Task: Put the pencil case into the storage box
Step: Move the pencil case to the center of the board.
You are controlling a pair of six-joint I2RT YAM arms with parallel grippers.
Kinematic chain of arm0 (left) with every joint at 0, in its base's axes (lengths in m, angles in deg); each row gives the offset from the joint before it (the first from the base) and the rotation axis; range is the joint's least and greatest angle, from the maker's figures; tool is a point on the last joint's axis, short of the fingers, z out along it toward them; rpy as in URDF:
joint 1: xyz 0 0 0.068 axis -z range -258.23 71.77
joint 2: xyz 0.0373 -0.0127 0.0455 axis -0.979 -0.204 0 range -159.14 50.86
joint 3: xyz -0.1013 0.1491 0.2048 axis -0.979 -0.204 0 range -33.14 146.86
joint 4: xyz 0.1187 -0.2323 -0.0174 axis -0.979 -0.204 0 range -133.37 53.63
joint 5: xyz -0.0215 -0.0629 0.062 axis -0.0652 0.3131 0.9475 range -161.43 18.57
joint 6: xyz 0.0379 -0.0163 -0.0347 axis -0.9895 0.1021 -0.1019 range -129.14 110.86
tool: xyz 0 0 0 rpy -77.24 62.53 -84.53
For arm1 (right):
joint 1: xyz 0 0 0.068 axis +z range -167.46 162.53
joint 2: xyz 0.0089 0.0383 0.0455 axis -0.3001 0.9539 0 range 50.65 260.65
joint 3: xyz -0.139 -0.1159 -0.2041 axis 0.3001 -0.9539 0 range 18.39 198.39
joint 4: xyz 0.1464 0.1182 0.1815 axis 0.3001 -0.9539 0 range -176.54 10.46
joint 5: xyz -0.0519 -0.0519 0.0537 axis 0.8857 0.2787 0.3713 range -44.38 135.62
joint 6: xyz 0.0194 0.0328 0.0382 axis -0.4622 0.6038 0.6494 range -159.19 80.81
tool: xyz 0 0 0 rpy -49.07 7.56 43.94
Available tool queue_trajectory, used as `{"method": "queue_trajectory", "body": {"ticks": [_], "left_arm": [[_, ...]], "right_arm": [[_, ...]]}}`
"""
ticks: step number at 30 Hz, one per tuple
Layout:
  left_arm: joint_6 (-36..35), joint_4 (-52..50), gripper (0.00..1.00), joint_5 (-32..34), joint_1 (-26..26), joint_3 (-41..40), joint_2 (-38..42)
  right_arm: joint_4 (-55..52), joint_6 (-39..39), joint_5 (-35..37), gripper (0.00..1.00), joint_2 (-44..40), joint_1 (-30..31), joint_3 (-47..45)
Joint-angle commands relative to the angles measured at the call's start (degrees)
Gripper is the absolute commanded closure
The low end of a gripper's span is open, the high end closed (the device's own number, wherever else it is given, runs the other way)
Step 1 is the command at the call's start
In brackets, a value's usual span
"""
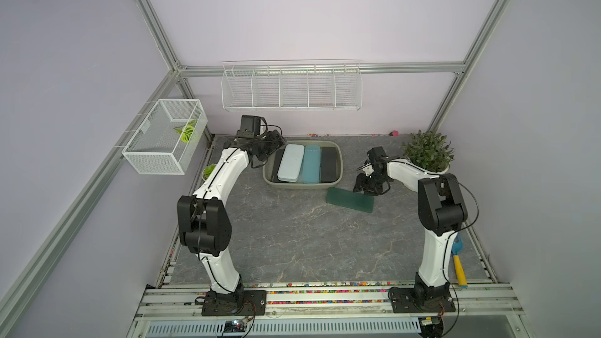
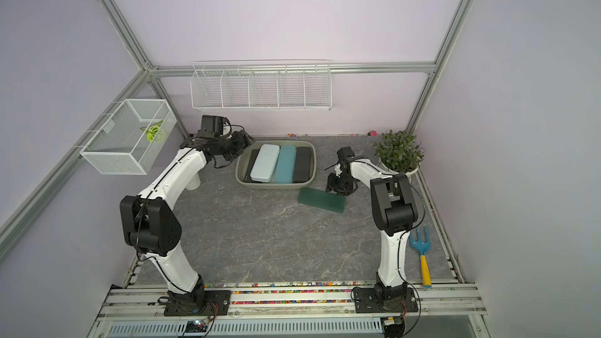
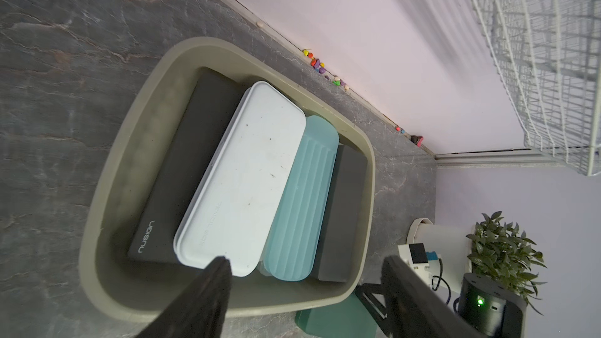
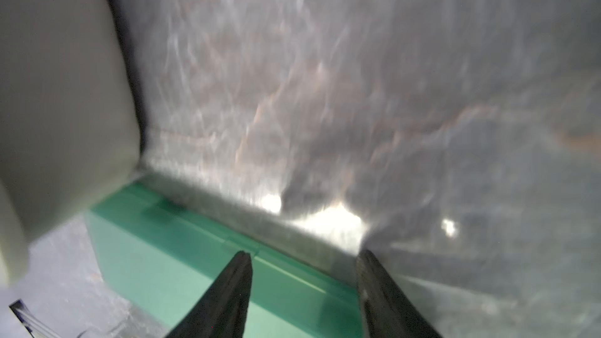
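A dark green pencil case (image 1: 349, 200) (image 2: 320, 200) lies flat on the grey table just in front of the storage box's near right corner. The storage box (image 1: 294, 186) (image 2: 270, 185) is an olive-beige tub holding a white case (image 1: 291, 162), a teal case (image 1: 311, 164) and black ones (image 3: 182, 170). My right gripper (image 1: 369, 186) (image 4: 302, 255) hangs low over the green case's far long edge (image 4: 162, 255), jaws apart, one finger above its top. The view is blurred. My left gripper (image 1: 270, 144) (image 3: 305, 265) stands open over the tub's far left rim (image 3: 130, 118), holding nothing.
A potted plant (image 1: 427, 151) stands right behind the right arm. A blue and yellow garden fork (image 2: 421, 255) lies by the right wall. A white wire rack (image 1: 291, 87) and a mesh basket (image 1: 166, 139) hang on the walls. Coloured beads line the front rail.
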Motion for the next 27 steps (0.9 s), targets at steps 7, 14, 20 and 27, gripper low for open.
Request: {"method": "queue_trajectory", "body": {"ticks": [7,14,20,27], "left_arm": [[-3.04,-5.39,0.22,2.37,-1.19,-9.56,8.62],[-1.64,-6.73,0.21,0.37,-1.18,-21.13,16.54],[0.98,-10.53,0.2,-1.72,4.22,-32.43,23.81],[10.21,-16.7,0.16,6.16,23.9,-32.99,20.95]], "right_arm": [[-2.13,3.93,-4.8,0.43,-8.27,13.31,-12.79],[-3.18,4.76,-7.62,0.42,-8.46,21.06,-10.47],[-6.42,2.15,-12.38,0.42,-10.13,21.92,-7.67],[-11.82,5.03,-3.23,0.36,-17.71,16.59,-7.7]]}}
